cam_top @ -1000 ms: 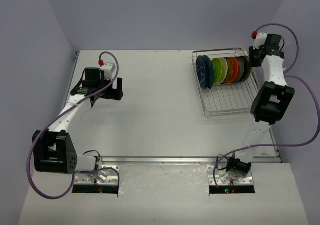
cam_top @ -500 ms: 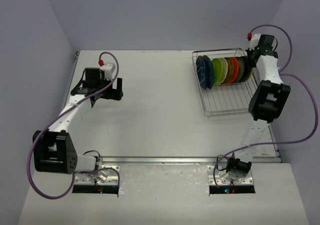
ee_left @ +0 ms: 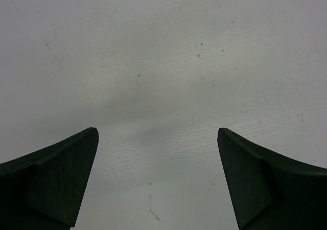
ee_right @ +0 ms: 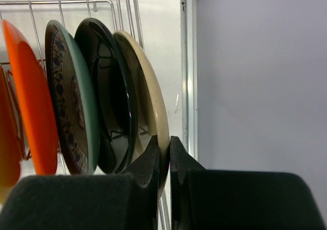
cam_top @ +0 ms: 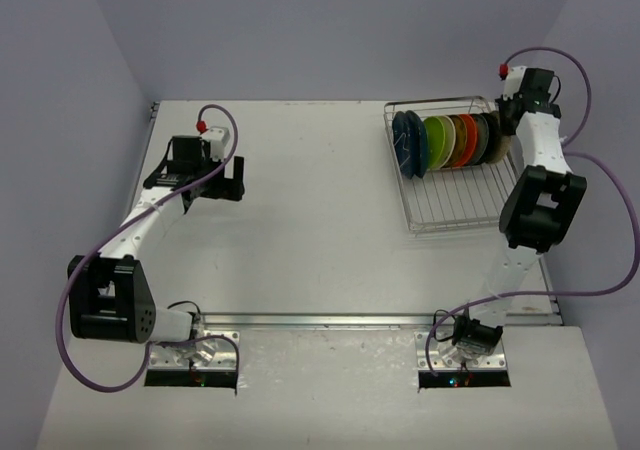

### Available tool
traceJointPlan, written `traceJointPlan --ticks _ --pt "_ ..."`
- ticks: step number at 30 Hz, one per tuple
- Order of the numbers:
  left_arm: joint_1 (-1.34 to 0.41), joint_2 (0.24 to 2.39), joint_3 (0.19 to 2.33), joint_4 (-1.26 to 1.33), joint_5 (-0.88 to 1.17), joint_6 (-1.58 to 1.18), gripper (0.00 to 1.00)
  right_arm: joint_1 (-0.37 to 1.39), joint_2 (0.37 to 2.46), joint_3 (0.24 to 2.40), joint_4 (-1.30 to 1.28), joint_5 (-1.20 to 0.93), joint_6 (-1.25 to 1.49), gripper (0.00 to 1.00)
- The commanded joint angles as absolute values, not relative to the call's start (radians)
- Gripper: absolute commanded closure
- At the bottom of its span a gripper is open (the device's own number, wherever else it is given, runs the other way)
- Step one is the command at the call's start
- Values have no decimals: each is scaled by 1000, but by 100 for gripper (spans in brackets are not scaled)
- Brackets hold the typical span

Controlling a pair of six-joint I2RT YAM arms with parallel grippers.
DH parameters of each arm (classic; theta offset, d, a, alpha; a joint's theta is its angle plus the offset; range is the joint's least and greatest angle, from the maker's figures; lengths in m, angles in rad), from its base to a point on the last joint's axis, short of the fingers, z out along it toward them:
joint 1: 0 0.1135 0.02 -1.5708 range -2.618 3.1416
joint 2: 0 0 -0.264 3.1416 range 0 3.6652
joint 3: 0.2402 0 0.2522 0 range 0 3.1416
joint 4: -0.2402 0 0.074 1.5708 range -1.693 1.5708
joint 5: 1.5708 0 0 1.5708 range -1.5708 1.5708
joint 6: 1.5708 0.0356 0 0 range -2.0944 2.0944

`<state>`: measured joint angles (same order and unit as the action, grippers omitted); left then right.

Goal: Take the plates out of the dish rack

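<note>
The dish rack (cam_top: 455,208) stands at the table's back right, with several plates upright in a row along its far side. From left to right I see dark blue (cam_top: 408,142), lime green (cam_top: 438,140), orange-red (cam_top: 466,137) and darker ones. In the right wrist view a cream plate (ee_right: 149,99) is the last in the row, beside a black plate (ee_right: 110,87), a teal patterned plate (ee_right: 76,99) and an orange plate (ee_right: 30,97). My right gripper (ee_right: 164,140) is shut on the cream plate's rim. My left gripper (ee_left: 158,133) hangs open over bare table, at the far left (cam_top: 232,182).
The right wall (ee_right: 255,76) and the table's metal edge strip (ee_right: 187,61) lie close beside the right gripper. The rack's near half (cam_top: 460,195) holds no plates. Rack wires (ee_right: 122,5) rise behind the plates.
My right gripper has closed onto the cream plate's rim and the wrist has shifted slightly at the rack's right end. The left arm has barely moved.
</note>
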<state>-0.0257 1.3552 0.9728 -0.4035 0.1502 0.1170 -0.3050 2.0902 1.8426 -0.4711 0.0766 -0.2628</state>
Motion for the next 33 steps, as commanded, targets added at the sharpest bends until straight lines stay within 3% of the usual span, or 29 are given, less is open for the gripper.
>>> traceJointPlan --ticks 1,12,15,18,22,27,31,33 --pt "-29 1356 1035 -387 125 94 0 -280 1927 1861 -436 35 -259 100" --pt "-29 1342 1095 -425 132 122 0 -212 1753 1828 -388 68 -349 100" --pt "-29 1302 1099 -438 287 141 0 -206 1707 1865 -495 -71 -278 100" --pt "-29 1239 1094 -427 491 120 0 -180 1659 1876 -607 -378 -181 100" --pt "-31 1167 1074 -353 673 47 3 -78 1572 1730 -634 -743 -75 100" --pt "-84 1124 1064 -218 778 -95 10 151 1482 1482 -514 -837 33 100" --pt "-166 1158 1094 -217 755 -110 15 305 1488 1448 -460 -834 80 100" --pt "-193 1184 1111 -241 730 -109 24 375 1508 1470 -451 -820 88 100"
